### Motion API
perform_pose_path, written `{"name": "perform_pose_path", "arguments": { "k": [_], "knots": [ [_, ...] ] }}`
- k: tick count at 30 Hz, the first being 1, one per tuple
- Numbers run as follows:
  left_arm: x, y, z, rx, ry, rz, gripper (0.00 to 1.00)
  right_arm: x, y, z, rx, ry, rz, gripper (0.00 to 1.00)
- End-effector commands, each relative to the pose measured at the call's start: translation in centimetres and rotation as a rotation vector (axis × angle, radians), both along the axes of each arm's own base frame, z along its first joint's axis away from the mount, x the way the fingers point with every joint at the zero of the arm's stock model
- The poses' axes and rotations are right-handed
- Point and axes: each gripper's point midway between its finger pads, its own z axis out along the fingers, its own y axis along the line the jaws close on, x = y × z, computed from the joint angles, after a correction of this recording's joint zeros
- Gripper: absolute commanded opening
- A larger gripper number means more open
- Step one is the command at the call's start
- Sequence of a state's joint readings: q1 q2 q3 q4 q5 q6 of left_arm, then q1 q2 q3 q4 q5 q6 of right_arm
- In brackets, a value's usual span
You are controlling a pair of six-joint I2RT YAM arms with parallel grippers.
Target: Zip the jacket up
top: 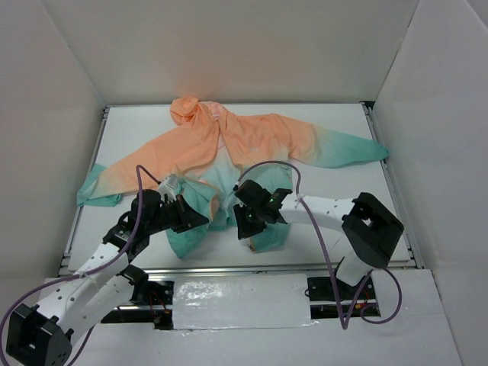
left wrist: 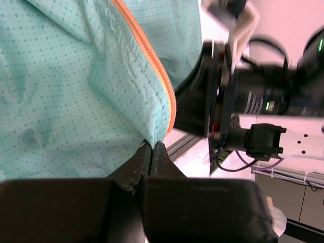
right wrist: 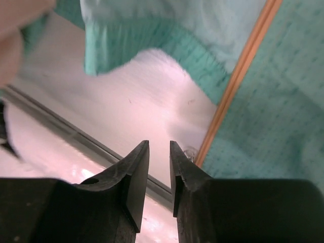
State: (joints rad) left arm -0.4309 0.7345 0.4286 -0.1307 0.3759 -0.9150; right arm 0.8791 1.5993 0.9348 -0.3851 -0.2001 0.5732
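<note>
The jacket [top: 244, 145] lies spread on the desk [top: 343, 122], hem toward the arms. Left of its zipper [left wrist: 152, 55], the left gripper [left wrist: 153, 148] is clenched on the hem corner; a hard tug could slip the thin fabric free. Between the zipper halves, the right gripper [right wrist: 158, 147] is slightly parted, holding nothing, and could close beside the tape. Only the wrist views show this; the overhead view shows the left fingertips only small.

Thin, matt cloth jacket [top: 252, 145] on a smooth white table [top: 320, 114].
The teal fabric shows a fine dotted weave and soft creases; its orange zipper [left wrist: 152, 58] tape looks finely ribbed.
</note>
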Motion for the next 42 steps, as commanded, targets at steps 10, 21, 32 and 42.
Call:
{"name": "perform_pose_path", "arguments": {
  "k": [10,21,32,42],
  "knots": [
    [0.5,0.2,1.6,0.013,-0.063,0.000,0.00,0.5,-1.1,-1.3,-0.328,-0.217,0.004,0.42],
    [0.4,0.3,1.4,0.024,-0.063,-0.009,0.00,-0.5,-2.0,-2.3,-0.465,-0.242,0.023,0.45],
    [0.1,0.1,1.0,0.006,-0.058,-0.020,0.00,-1.6,-2.7,-3.2,-0.491,-0.247,0.017,0.40],
    [0.0,0.2,0.9,0.010,-0.058,-0.015,0.00,-2.4,-2.0,-3.1,-0.514,-0.239,0.053,0.33]
  ]
}}
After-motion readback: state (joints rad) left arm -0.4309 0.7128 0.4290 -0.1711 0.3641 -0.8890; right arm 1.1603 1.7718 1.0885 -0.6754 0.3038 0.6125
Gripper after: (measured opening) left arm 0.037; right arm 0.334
